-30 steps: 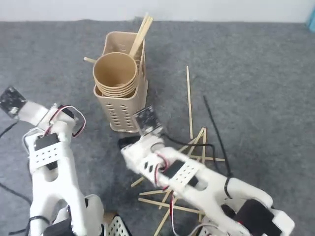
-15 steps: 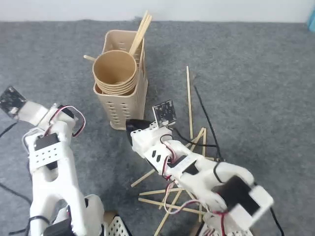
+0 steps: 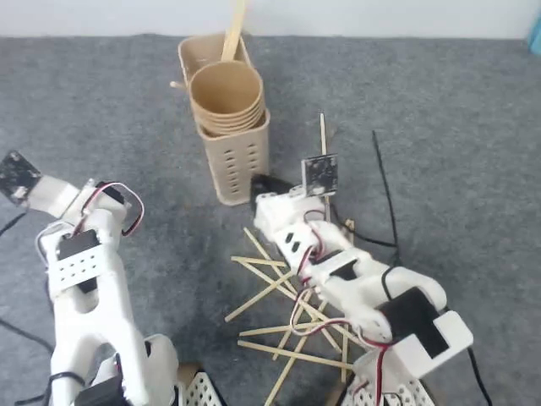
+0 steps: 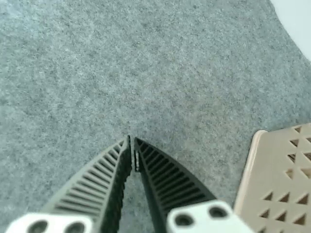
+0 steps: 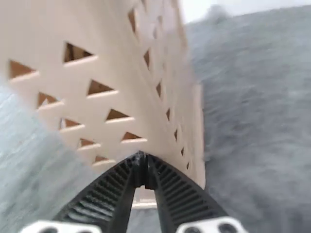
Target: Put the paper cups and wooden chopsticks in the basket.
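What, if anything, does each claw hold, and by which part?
Nothing is held. The left claw is shut over grey carpet; the right claw is shut at the wall of the beige perforated plastic basket.

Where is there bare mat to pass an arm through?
Bare mat lies between the left arm and the basket, and past the black cable. Crowded: loose chopsticks around the right arm.

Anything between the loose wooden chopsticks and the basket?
The right arm lies over the loose wooden chopsticks, its shut right gripper against the beige perforated basket wall. Stacked paper cups fill the basket's near compartment; the far one looks open.
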Robot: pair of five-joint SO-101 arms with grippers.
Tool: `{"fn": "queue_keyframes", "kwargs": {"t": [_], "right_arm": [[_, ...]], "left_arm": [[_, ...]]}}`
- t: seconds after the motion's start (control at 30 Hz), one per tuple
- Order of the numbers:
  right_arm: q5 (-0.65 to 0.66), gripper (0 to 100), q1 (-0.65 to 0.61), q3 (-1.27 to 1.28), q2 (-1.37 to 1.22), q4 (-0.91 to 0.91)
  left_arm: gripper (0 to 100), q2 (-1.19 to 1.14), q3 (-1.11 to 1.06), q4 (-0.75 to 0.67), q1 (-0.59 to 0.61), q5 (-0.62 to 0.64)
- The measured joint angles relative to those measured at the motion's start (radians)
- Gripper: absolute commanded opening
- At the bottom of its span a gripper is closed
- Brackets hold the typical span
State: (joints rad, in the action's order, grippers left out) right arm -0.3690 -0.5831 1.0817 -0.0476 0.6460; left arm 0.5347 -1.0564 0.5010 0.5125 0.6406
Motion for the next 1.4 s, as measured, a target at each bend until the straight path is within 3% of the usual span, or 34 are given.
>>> {"fn": "queue_keyframes", "kwargs": {"t": [0.47,0.7,0.87,1.0,1.17,1.4], "right_arm": [[0.000,0.8,0.227,-0.095,0.000,0.000],[0.000,0.8,0.143,-0.041,0.015,0.000],[0.000,0.8,0.058,0.101,0.209,0.000],[0.000,0.8,-0.034,0.213,0.457,-0.089],[0.000,0.8,-0.126,0.221,0.683,-0.350],[-0.002,0.8,-0.133,0.221,0.595,-0.261]], "left_arm": [[1,0.000,0.000,0.000,0.000,0.000],[1,0.000,0.000,0.000,0.000,0.000],[1,-0.041,0.041,0.000,0.000,0.000],[1,-0.218,0.172,0.002,0.000,0.000],[1,-0.485,0.365,0.044,-0.028,0.000],[1,-0.810,0.637,0.044,-0.130,-0.083]]}}
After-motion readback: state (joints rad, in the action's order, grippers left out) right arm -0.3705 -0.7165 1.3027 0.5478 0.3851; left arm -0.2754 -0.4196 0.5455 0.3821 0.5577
